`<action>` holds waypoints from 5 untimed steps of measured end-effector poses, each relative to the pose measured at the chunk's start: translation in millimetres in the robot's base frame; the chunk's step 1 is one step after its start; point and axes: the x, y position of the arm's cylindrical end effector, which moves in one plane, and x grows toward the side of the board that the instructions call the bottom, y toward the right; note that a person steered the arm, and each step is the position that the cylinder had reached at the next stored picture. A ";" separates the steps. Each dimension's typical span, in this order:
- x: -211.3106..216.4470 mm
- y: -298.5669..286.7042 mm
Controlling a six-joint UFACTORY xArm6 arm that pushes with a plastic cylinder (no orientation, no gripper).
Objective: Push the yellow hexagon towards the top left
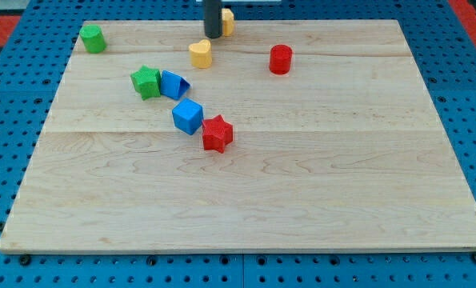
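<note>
Barely started by the look of it: yellow hexagon parked at the surface's top edge, touching my tip's right side, no fingers here, whole leftward push toward the green block left.

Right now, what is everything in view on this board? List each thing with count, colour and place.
Yellow hexagon: one, yellow, top edge, partly hidden behind the rod.
Yellow heart: one, yellow, below the rod.
Red cylinder: one, red, upper middle-right.
Green cylinder: one, green, top left corner.
Green star: one, green, left of centre.
Blue block: one, blue, touching the green star's right.
Blue cube: one, blue, centre-left.
Red star: one, red, beside the blue cube.
Wooden board: one, light wood.
My tip: one, dark, just left of the yellow hexagon.
</note>
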 end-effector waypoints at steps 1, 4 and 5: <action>0.1 11.8; -26.5 74.4; -30.2 61.7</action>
